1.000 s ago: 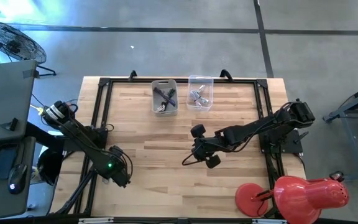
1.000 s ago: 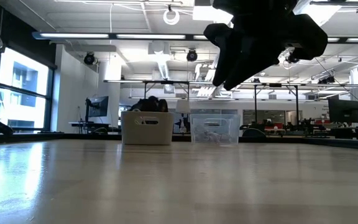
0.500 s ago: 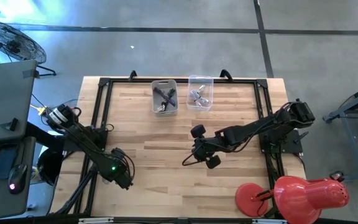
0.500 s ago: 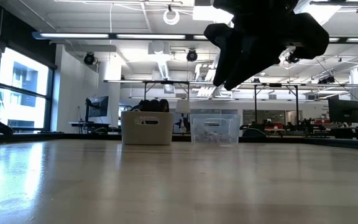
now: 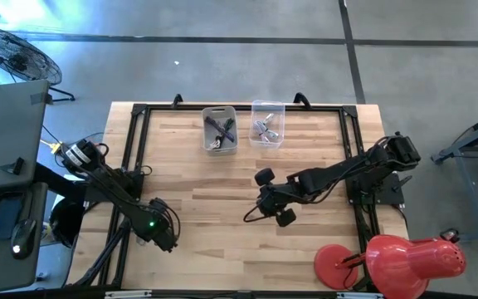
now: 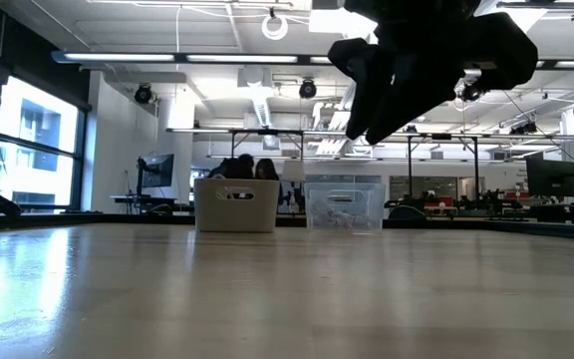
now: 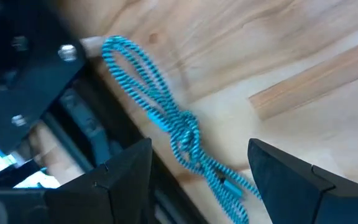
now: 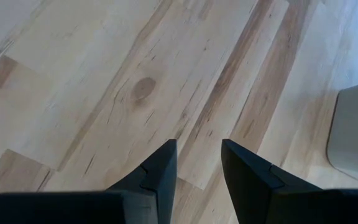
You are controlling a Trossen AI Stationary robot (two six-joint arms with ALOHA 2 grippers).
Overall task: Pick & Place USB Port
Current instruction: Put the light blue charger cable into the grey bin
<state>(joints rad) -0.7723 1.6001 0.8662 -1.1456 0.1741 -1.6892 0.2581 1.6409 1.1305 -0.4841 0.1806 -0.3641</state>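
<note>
Two bins stand at the table's far edge. The grey bin (image 5: 220, 129) holds dark pieces, and the clear bin (image 5: 267, 123) holds small metal USB parts; both also show as the grey bin (image 6: 234, 203) and the clear bin (image 6: 344, 204) in the low view. My right gripper (image 5: 254, 210) hangs above the bare middle of the table, well short of the bins. It is open by a narrow gap (image 8: 197, 149), with nothing between the fingers. My left gripper (image 5: 163, 237) waits at the table's near left edge, part open (image 7: 197, 155) and holding nothing.
A black frame rail (image 5: 135, 149) runs around the tabletop. A blue braided cord (image 7: 179, 124) lies by the rail below my left gripper. A red lamp (image 5: 405, 262) sits at the near right corner. Bare wood (image 5: 214, 187) stretches between the grippers and the bins.
My left arm has shifted slightly toward the table's near edge. My right gripper has stayed over the middle of the table with its gap unchanged.
</note>
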